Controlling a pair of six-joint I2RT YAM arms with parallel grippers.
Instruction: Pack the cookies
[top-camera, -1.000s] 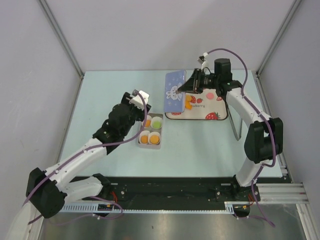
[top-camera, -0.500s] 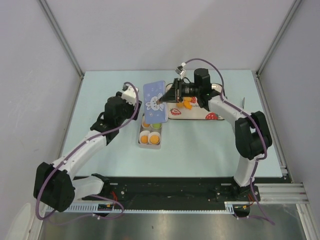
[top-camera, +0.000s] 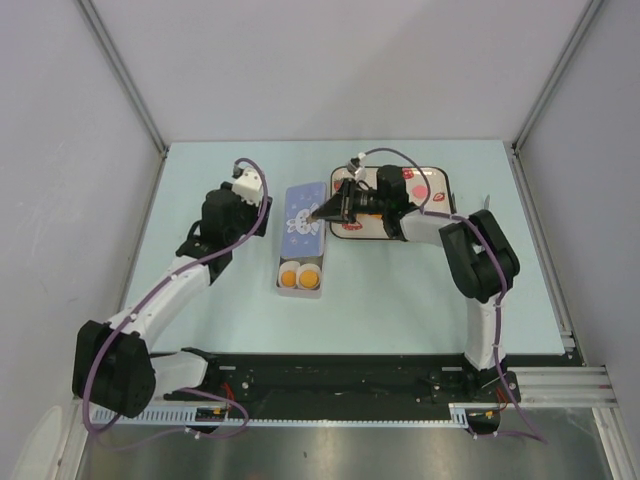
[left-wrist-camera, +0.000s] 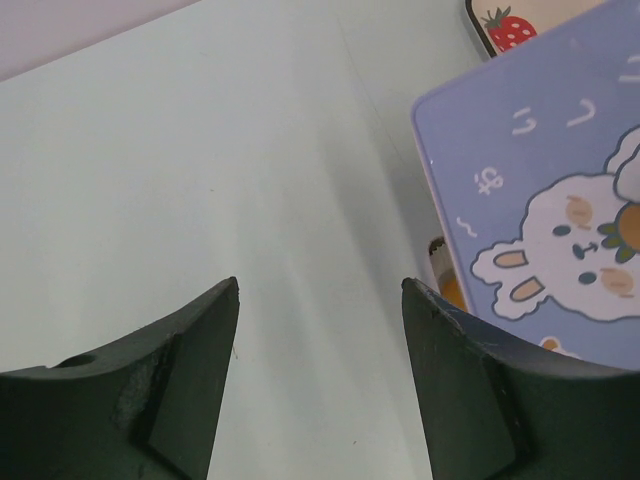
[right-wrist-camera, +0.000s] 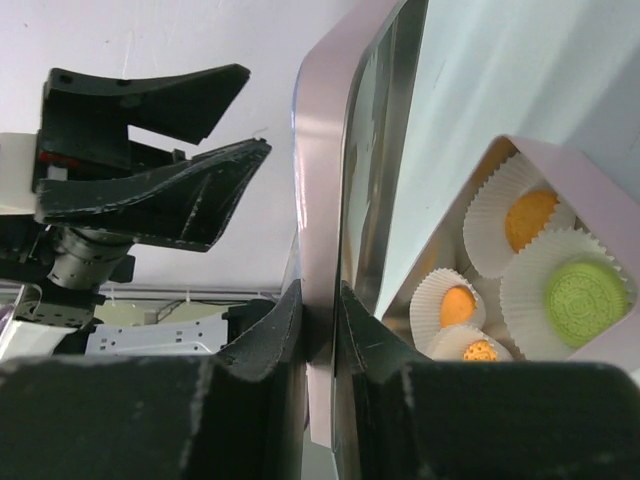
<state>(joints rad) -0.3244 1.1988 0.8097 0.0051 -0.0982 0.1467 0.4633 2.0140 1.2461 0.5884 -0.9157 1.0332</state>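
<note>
Table (top-camera: 400, 290): pale green; it carries everything here.
Tray (top-camera: 435, 190): strawberry print, at the far right, partly under the right arm.
Lid (top-camera: 300, 222): blue with a bunny, held tilted over the far end of the box and not seated.
Box (top-camera: 300, 294): left of the tray, its near end uncovered.
Right gripper (right-wrist-camera: 322, 320): jaws pinched tight on the lid's rim.
Left gripper (left-wrist-camera: 320, 300): jaws wide apart and holding nothing, just left of the lid.
Cookies (top-camera: 288, 279): in paper cups inside the box; two orange ones show from above, and the right wrist view shows a green one too.
</note>
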